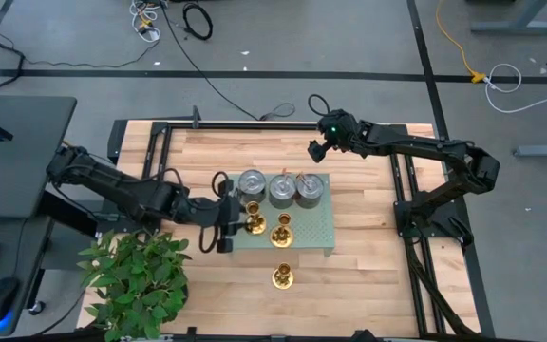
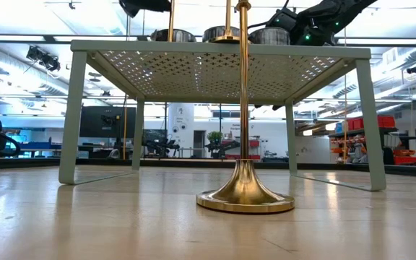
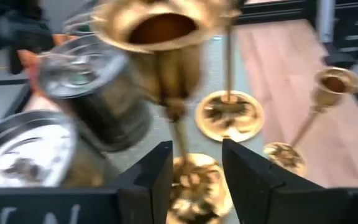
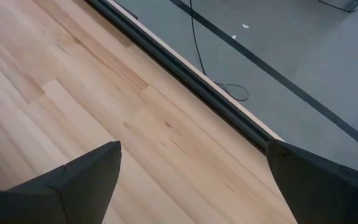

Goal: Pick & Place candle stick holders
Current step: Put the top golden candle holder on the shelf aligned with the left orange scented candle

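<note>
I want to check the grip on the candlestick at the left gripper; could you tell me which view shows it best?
The left wrist view: the candlestick stands between open fingers. The high view shows it small; the low view only its stem; the right wrist view nothing.

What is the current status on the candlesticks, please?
Left gripper open around a candlestick on the green rack. Right gripper open, waiting behind. One candlestick on the table.

My overhead camera looks straight down on the pale wooden table (image 1: 368, 266). My low one sits at tabletop level, close in front of a tall gold brass candlestick (image 2: 245, 144), which both show.
</note>
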Controlling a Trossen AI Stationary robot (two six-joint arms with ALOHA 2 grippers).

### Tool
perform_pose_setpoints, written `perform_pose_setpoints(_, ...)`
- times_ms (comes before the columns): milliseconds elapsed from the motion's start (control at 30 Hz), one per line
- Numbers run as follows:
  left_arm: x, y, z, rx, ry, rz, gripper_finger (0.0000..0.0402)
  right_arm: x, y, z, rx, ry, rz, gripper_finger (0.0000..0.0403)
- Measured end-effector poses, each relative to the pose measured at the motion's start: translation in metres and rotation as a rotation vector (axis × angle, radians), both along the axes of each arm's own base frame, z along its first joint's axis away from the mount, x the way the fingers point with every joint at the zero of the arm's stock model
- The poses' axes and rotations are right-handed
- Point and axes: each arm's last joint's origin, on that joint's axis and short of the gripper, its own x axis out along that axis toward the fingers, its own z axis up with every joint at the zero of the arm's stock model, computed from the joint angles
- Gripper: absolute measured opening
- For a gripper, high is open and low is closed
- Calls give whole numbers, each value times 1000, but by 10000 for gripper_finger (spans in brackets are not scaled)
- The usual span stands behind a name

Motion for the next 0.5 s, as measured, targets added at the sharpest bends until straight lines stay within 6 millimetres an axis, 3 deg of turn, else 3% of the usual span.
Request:
perform_pose_setpoints(300, -5, -12, -2, 11, 23, -57, 169, 0, 0, 0, -2, -2, 0, 400)
perform_pose_setpoints(500, -14, -14, -6, 87, 73, 28, 170, -4, 1, 5, -27, 2, -24, 400)
